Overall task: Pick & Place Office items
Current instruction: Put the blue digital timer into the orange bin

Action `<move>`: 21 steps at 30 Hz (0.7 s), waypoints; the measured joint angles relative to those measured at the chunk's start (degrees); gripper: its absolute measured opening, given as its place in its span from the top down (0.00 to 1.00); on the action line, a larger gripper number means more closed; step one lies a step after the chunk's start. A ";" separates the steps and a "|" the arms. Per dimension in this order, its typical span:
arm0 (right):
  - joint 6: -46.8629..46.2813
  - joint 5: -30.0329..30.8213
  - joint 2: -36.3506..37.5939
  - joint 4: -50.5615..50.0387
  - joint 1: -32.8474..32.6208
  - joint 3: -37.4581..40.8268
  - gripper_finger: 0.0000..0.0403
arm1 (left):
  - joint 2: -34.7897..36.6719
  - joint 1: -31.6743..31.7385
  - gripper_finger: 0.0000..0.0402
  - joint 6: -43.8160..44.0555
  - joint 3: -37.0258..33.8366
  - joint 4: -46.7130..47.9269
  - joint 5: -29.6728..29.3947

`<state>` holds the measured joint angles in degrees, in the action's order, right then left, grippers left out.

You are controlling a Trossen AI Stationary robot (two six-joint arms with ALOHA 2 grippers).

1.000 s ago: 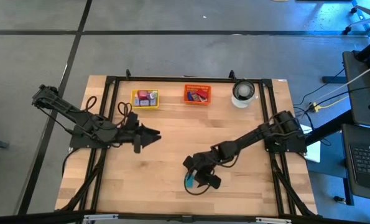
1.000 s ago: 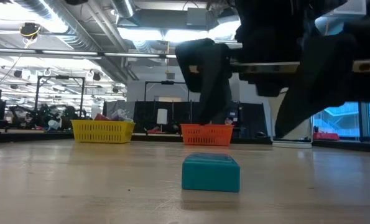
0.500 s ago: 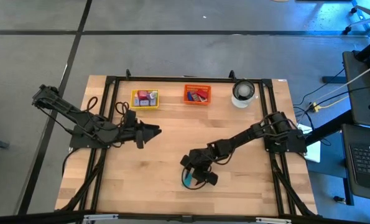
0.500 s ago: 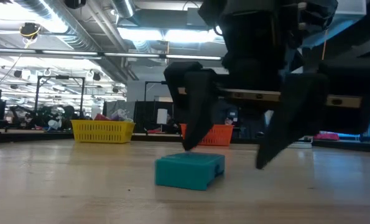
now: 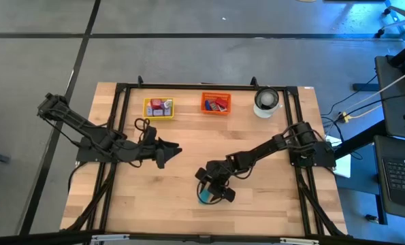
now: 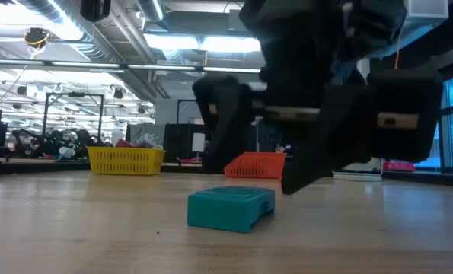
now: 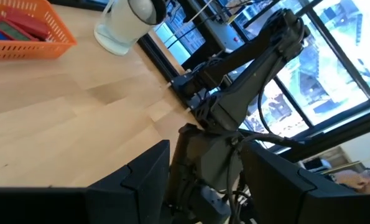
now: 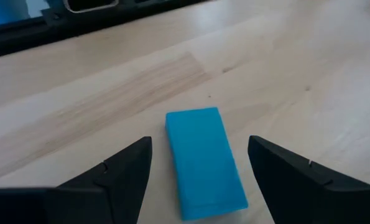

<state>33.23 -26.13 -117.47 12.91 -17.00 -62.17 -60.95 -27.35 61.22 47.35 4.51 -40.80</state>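
- High view: the right gripper (image 5: pixel 207 194) sits low in the centre of the frame over a teal block (image 5: pixel 204 199), of which only a sliver shows past the dark arm.
- Right wrist view: the same teal block (image 8: pixel 204 160) shows whole, a flat oblong lying on the bare wooden tabletop (image 8: pixel 79 93) between the two dark fingers (image 8: pixel 125 171); the jaws stand spread, one on each long side, with a gap to the block on both sides, so nothing is grasped.
- Low view: the block (image 6: pixel 231 208) rests flat on the tabletop at centre frame, with the right gripper (image 6: pixel 253 156) looming just behind and above it.
- High view: the left gripper (image 5: pixel 173 149) hangs left of centre, well apart from the block; the left wrist view shows its jaws released and holding nothing.
- High view, upper centre: a yellow tray (image 5: pixel 158 107) with small pieces, an orange tray (image 5: pixel 216 103) with red and blue pieces, and a white round container (image 5: pixel 266 102) stand in a row along the far edge.
- Left wrist view: the orange tray (image 7: pixel 23 34) and the container (image 7: pixel 127 25) sit at the upper left, with the right arm (image 7: pixel 247 74) crossing the centre.
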 joint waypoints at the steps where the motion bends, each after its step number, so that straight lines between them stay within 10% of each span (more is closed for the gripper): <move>1: -0.84 -0.08 -0.58 0.78 0.14 0.00 0.33 | -0.18 0.00 0.51 0.35 0.00 0.00 0.00; 11: -10.75 0.00 -4.09 3.01 1.60 -0.03 0.36 | -0.61 0.00 0.51 4.05 0.00 -0.07 -0.04; 21: -18.88 1.50 -3.78 0.98 1.12 -0.20 0.62 | -0.61 0.00 0.51 5.33 0.00 -0.48 -0.04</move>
<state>14.35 -24.64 -121.25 13.89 -15.88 -62.37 -61.56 -27.35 66.56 47.35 4.03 -40.84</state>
